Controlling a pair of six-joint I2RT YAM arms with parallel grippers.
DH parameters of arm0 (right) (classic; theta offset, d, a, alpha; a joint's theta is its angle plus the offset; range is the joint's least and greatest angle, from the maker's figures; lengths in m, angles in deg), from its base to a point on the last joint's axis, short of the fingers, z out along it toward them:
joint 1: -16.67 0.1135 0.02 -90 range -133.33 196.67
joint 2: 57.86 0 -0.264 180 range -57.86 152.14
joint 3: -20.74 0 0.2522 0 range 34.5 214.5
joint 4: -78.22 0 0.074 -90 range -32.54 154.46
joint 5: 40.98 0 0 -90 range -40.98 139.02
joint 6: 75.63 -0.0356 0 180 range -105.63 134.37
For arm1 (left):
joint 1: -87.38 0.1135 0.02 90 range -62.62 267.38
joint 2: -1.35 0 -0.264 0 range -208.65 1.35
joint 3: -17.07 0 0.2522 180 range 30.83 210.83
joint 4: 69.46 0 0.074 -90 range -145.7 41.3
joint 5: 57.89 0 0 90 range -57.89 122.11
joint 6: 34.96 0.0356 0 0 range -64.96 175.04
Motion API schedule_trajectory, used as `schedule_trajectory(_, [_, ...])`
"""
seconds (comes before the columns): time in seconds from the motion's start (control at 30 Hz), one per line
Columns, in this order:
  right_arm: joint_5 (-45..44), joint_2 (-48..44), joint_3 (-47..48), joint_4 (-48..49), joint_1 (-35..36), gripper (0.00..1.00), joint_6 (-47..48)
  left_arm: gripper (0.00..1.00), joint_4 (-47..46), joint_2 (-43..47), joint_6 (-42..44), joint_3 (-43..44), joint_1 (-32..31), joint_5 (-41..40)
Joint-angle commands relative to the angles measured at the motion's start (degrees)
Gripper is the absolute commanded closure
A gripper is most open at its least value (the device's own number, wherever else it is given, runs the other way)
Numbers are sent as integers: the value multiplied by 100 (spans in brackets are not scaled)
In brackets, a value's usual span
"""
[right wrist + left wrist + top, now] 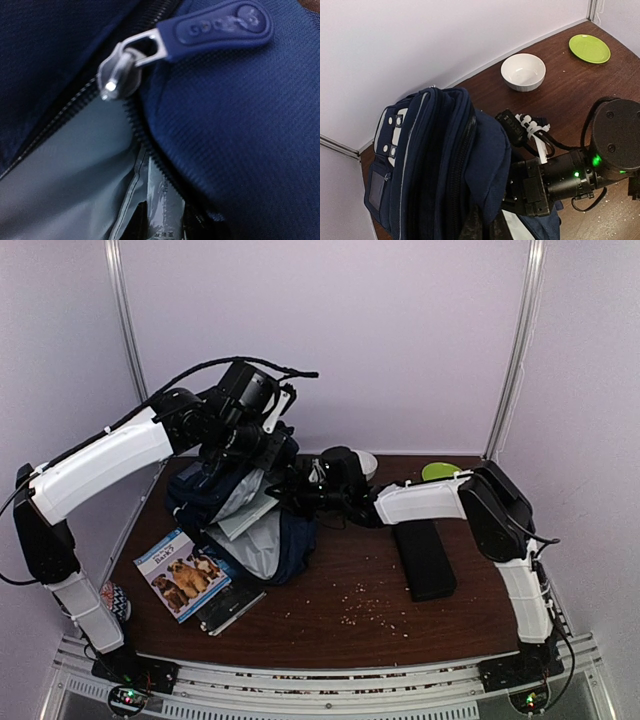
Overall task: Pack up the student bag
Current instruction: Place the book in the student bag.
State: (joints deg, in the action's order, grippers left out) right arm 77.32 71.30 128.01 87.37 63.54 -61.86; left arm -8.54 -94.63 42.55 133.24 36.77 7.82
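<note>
Left gripper of mine pinches shut on the student bag at its top.
Right gripper by the bag's zipper pull; jaws' state I cannot tell.

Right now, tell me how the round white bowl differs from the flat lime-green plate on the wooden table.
The round white bowl is white; the flat lime-green plate is bright green. The bowl is deep with tall walls; the plate is shallow. The bowl sits nearer the navy-blue fabric backpack; the plate lies farther away. Both are round, upright and empty on the brown wooden table.
</note>
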Motion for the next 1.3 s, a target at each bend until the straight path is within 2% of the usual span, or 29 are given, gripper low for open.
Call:
schedule_trajectory(0.0, [-642, 364, 693, 181, -26, 100, 152, 100, -1183, 413, -136, 161, -195, 498])
schedule_trajectory(0.13, [-752, 836, 1429, -858, 7, 100, 284, 100, -1273, 395, -149, 228, -195, 473])
schedule_trajectory(0.17, [-652, 917, 1522, -832, 6, 100, 307, 100, -1270, 384, -144, 251, -195, 394])
schedule_trajectory(0.27, [-337, 773, 1305, -168, 4, 100, 165, 100, -1166, 317, -12, 400, -187, -43])
schedule_trajectory(0.37, [-55, 210, 835, 402, -2, 100, 217, 100, -1126, 273, 88, 431, -110, -380])
schedule_trajectory(0.57, [228, -916, 18, 995, -3, 100, 339, 100, -981, 230, -116, 438, 239, -468])
schedule_trajectory(0.67, [313, -982, 10, 1267, -3, 100, 300, 100, -995, 239, -181, 442, 297, -331])
schedule_trajectory(0.8, [87, -564, 360, 1198, -11, 100, 293, 100, -1023, 236, -254, 457, 297, -77])
schedule_trajectory(1.27, [-616, 1841, 3443, -1824, -20, 100, 571, 100, -1417, 273, -286, 240, 297, 1076])
